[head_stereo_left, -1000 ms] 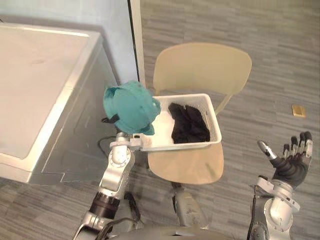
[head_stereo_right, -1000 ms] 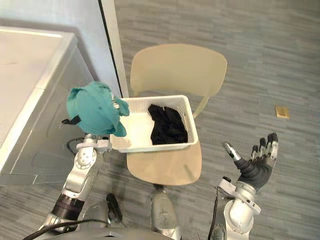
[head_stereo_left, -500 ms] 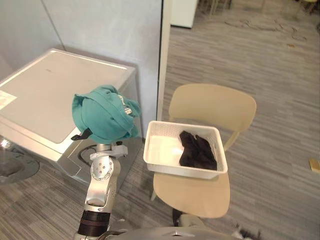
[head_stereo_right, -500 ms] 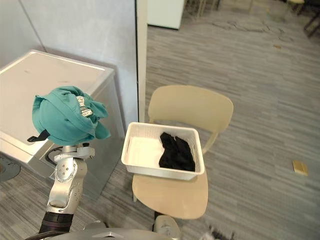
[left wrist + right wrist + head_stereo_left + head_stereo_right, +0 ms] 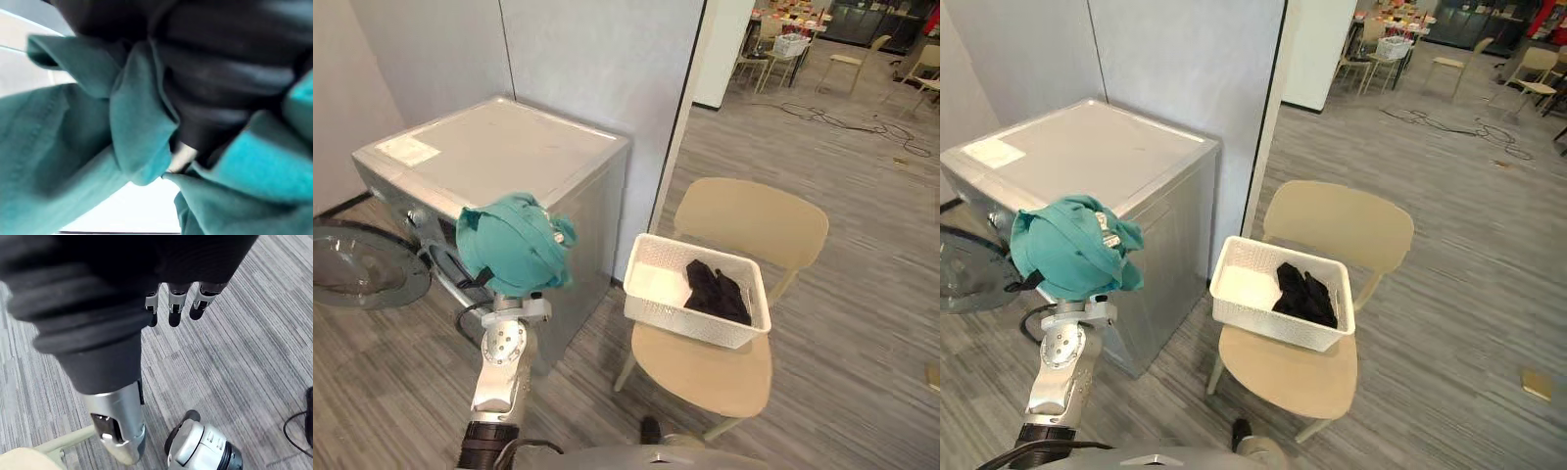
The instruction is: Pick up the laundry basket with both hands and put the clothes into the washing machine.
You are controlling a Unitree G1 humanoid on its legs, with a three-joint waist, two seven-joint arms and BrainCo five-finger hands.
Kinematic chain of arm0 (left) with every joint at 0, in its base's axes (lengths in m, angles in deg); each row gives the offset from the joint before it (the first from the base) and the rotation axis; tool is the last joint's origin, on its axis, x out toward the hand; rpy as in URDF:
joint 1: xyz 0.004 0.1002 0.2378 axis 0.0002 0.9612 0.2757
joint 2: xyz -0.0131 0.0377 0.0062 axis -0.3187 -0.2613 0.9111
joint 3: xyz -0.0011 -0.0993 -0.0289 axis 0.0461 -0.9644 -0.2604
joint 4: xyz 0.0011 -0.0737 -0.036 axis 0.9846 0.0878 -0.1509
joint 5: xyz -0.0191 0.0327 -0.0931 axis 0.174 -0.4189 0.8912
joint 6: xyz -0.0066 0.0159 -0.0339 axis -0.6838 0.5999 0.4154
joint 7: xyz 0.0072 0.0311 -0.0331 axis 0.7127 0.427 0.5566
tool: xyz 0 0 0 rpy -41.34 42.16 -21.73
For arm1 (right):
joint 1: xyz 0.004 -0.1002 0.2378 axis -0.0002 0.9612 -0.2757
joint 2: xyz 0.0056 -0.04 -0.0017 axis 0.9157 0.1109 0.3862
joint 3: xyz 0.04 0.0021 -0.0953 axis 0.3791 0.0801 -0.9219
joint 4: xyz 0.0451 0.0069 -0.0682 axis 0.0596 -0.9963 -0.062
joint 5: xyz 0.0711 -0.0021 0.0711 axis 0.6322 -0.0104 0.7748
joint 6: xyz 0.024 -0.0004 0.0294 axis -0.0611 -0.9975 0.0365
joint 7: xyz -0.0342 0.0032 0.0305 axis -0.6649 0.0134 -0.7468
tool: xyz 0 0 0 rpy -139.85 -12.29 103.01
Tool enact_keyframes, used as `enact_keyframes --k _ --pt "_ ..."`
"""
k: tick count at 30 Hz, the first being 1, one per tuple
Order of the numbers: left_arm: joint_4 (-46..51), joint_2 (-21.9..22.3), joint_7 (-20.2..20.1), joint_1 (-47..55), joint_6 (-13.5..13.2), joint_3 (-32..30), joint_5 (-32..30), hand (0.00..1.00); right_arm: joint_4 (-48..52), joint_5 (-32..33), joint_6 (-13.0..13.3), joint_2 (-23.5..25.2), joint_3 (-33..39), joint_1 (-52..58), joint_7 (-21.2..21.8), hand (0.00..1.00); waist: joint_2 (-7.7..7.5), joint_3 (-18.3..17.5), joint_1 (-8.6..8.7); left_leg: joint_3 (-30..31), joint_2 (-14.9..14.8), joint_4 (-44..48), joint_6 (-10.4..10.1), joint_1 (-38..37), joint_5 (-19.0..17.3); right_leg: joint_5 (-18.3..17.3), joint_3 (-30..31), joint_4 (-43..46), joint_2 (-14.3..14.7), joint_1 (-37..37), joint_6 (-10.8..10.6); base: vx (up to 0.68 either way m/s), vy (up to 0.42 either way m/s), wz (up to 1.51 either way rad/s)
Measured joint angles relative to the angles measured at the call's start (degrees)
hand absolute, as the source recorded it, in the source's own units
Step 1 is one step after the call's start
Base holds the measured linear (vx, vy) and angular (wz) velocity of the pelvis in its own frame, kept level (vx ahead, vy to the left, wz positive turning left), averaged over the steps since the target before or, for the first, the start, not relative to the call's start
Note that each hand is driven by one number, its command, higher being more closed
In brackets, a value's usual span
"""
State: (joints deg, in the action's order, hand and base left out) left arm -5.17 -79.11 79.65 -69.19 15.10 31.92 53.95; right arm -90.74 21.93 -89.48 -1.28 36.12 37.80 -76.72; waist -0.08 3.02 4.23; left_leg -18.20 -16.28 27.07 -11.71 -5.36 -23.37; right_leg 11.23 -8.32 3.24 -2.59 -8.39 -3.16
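Bunched teal cloth (image 5: 514, 257) seemingly swathes left hand (image 5: 230, 73)

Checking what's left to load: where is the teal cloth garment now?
Eye views: the teal cloth garment is bunched over the left hand, before the silver washing machine, left of the white plastic basket on the beige chair.

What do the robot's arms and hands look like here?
The left arm is silver-grey with round joints. The right hand has a dark ribbed cover and silver fingers with dark tips. The left hand's cover is dark too.
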Motion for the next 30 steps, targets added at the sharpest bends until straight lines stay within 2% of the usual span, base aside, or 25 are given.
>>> enact_keyframes --k 2,3,4,5,6,7,8,9,10,12,13,14,15,16,19,21,22,23,24,25,27,28,29,30 --pt "-0.94 -0.05 -0.02 0.00 0.20 0.23 -0.80 1.00 0.24 -1.30 -0.29 -0.20 -2.18 -0.22 0.23 0.00 -0.76 0.22 -0.14 -0.29 1.22 -0.03 0.90 -0.33 -0.65 -0.33 0.15 0.77 -1.16 -0.22 -0.59 -0.26 0.067 -0.26" --pt "-0.91 -0.23 -0.01 -0.03 0.18 0.43 -1.76 1.00 0.68 -3.15 -0.62 -0.68 -4.18 -0.14 0.44 0.00 -0.87 0.32 -0.83 -0.28 2.82 0.20 2.14 -0.26 -1.58 -2.58 1.37 3.09 -2.33 -1.86 -2.47 -0.18 0.040 -0.15" --pt "-0.93 -0.59 0.00 -0.03 0.21 0.45 -1.82 1.00 0.68 -3.96 -0.73 -0.95 -4.38 -0.30 0.45 0.00 -0.97 0.53 -0.78 0.02 3.19 0.35 2.82 0.21 -1.04 -4.33 1.41 3.58 -2.69 -2.29 -3.07 -0.25 0.025 -0.09" --pt "-0.98 -0.50 0.00 -0.02 0.27 0.48 -2.01 1.00 0.65 -4.48 -0.78 -1.34 -4.59 -0.52 0.52 0.00 -0.63 0.63 -0.81 0.52 3.31 0.33 3.61 1.04 0.96 -7.25 1.27 4.81 -3.24 -3.00 -4.81 -0.22 -0.095 0.29" --pt "-0.24 0.56 -0.07 -0.07 0.31 0.58 -2.75 1.00 0.62 -4.69 -1.16 -2.13 -6.53 -1.50 0.53 0.00 0.77 1.01 -0.88 1.07 2.87 -0.27 4.58 2.65 2.77 -9.99 1.80 21.39 -4.60 -7.75 -2.82 -0.20 -0.134 0.45" --pt "-0.07 0.78 -0.06 -0.04 0.32 0.56 -2.78 1.00 0.68 -5.09 -1.21 -2.21 -7.54 -1.42 0.59 0.00 0.56 1.40 -0.95 1.39 2.87 -0.31 4.41 2.65 3.10 -11.16 2.07 27.57 -4.95 -7.90 -2.54 -0.14 -0.155 0.62" --pt "-0.03 1.05 -0.06 0.22 0.33 0.63 -2.77 1.00 0.69 -5.86 -1.31 -2.38 -9.03 -1.34 0.62 0.00 0.17 1.64 -1.48 2.06 2.94 -0.32 4.04 2.69 3.48 -15.84 3.39 34.50 -4.96 -7.68 -2.20 -0.06 -0.135 0.46" --pt "-0.02 1.22 0.02 0.47 0.36 0.41 -2.75 1.00 0.77 -6.28 -1.35 -2.48 -9.89 -1.39 0.70 0.00 -0.04 1.71 -2.07 2.61 3.00 -0.25 3.78 2.76 3.63 -17.96 4.42 38.33 -4.98 -7.67 -2.26 -0.05 -0.190 0.67" --pt "0.16 1.27 0.02 1.68 0.47 0.01 -2.75 1.00 0.89 -6.69 -1.30 -2.47 -11.41 -1.19 0.91 0.00 -1.03 1.39 -3.17 5.16 3.78 -0.23 3.12 3.82 4.66 -21.56 8.20 44.45 -5.17 -7.11 -3.45 -0.05 -0.263 0.86" --pt "0.16 1.86 -0.04 2.54 0.95 0.05 -2.89 1.00 0.92 -6.68 -1.18 -2.21 -12.23 -0.53 1.02 0.00 -3.14 1.31 -3.21 9.51 5.28 -0.31 2.35 6.51 6.00 -24.26 10.39 43.01 -4.51 -5.95 -5.66 -0.05 -0.256 1.14" --pt "0.21 3.22 -0.02 3.86 1.76 0.05 -3.13 1.00 1.30 -6.85 -0.90 -2.98 -12.96 0.02 1.09 0.00 -1.66 0.61 -4.04 13.07 5.38 -2.01 2.67 8.86 7.05 -26.10 11.90 35.90 -2.29 -3.87 -7.47 -0.05 -0.223 0.84" --pt "0.84 4.60 0.02 5.15 1.88 -0.07 -3.96 1.00 2.58 -6.85 -0.73 -3.78 -13.60 -0.16 0.94 0.00 -0.65 -0.01 -6.05 14.37 5.40 -4.89 4.34 10.94 9.05 -27.63 14.98 26.47 -0.58 -1.13 -5.51 -0.06 -0.204 0.51" --pt "0.88 5.07 0.01 5.38 1.87 -0.26 -4.01 1.00 3.15 -6.91 -0.67 -3.85 -13.75 -0.81 0.95 0.00 -0.25 0.22 -6.78 14.90 5.28 -5.84 4.34 12.18 11.17 -26.99 15.69 24.40 -0.10 -1.62 -3.81 -0.12 -0.182 0.25" --pt "0.78 5.13 0.00 6.25 2.17 -0.90 -4.02 1.00 3.83 -7.07 -0.34 -3.79 -14.46 -1.53 0.95 0.00 -0.47 0.47 -7.18 15.34 5.61 -8.01 5.56 13.70 14.48 -25.68 14.41 23.13 -0.16 -2.76 -3.54 -0.15 -0.171 0.49" --pt "0.78 5.16 0.33 8.70 2.26 -1.34 -3.76 1.00 5.28 -9.07 -0.16 -4.62 -19.76 -1.54 0.80 0.00 -0.62 0.86 -7.39 18.68 5.96 -11.37 5.11 14.43 18.71 -24.79 9.69 21.96 -0.86 -2.23 -2.75 -0.13 -0.119 0.74" --pt "0.78 5.08 1.19 9.40 2.26 -1.78 -3.27 1.00 5.25 -9.72 -0.05 -4.80 -21.65 -2.17 0.20 0.00 -1.53 1.75 -7.52 17.80 5.91 -10.92 4.91 15.90 20.96 -24.59 6.64 21.63 -1.82 -1.44 -2.43 -0.14 -0.026 0.93" --pt "0.78 5.08 1.24 9.72 2.27 -2.81 -2.74 1.00 5.20 -10.84 0.12 -4.68 -22.12 -3.18 -0.34 0.00 -2.39 1.99 -7.51 13.36 5.41 -11.72 8.03 17.48 22.19 -23.61 3.48 20.63 -3.52 -1.14 -1.52 -0.11 0.066 0.86" --pt "0.79 5.09 1.28 9.76 2.27 -3.32 -2.67 1.00 5.21 -11.14 0.16 -4.72 -22.15 -3.15 -0.41 0.00 -2.46 2.31 -7.48 9.01 4.31 -12.02 11.55 17.39 20.40 -23.02 2.13 19.86 -4.01 -0.58 -1.47 -0.14 0.081 1.01" --pt "0.79 5.06 1.32 9.74 2.28 -3.81 -2.62 1.00 5.28 -11.18 0.30 -4.72 -22.42 -3.32 -0.43 0.00 -2.66 2.64 -7.30 4.04 2.55 -12.11 12.93 17.39 19.66 -22.28 0.21 18.79 -4.67 0.40 -1.59 -0.06 0.040 1.08" --pt "0.78 5.07 1.47 9.65 2.28 -4.05 -2.53 1.00 5.22 -11.18 0.46 -4.84 -22.48 -2.98 -0.45 0.00 -2.66 2.70 -7.00 -0.55 1.16 -12.15 13.00 17.41 19.54 -21.58 -2.87 17.04 -5.95 2.11 -2.09 -0.08 0.080 1.15" --pt "0.79 5.09 1.78 9.70 2.25 -3.58 -2.12 1.00 4.78 -11.25 0.50 -5.19 -22.32 -2.39 -0.54 0.00 -2.98 2.96 -6.89 -2.03 0.96 -9.40 13.27 18.41 19.44 -21.63 -6.81 15.11 -8.07 4.56 -2.65 -0.11 0.183 1.25" --pt "0.68 5.01 1.97 9.71 2.16 -3.50 -2.09 1.00 3.38 -11.34 0.55 -6.11 -22.07 -2.67 -0.45 0.00 -0.53 3.10 -7.05 -1.54 1.62 -9.00 11.81 19.24 20.05 -22.59 -8.49 14.76 -7.96 6.09 -4.22 -0.08 0.187 1.14" --pt "0.44 5.04 2.04 9.78 2.17 -3.61 -2.08 1.00 2.11 -11.49 0.51 -6.84 -21.85 -3.67 -0.38 0.00 -0.63 2.96 -6.79 -1.61 2.56 -10.13 10.82 19.61 20.32 -22.63 -8.72 13.99 -8.24 6.81 -4.31 -0.01 0.151 1.07" --pt "0.06 4.47 2.14 9.79 2.17 -3.98 -2.07 1.00 0.34 -11.93 0.46 -6.78 -21.73 -4.08 -0.31 0.00 -2.33 2.45 -5.83 -2.64 4.55 -12.91 10.40 19.71 20.03 -22.54 -8.76 11.35 -9.40 7.55 -4.25 0.05 0.247 1.31"
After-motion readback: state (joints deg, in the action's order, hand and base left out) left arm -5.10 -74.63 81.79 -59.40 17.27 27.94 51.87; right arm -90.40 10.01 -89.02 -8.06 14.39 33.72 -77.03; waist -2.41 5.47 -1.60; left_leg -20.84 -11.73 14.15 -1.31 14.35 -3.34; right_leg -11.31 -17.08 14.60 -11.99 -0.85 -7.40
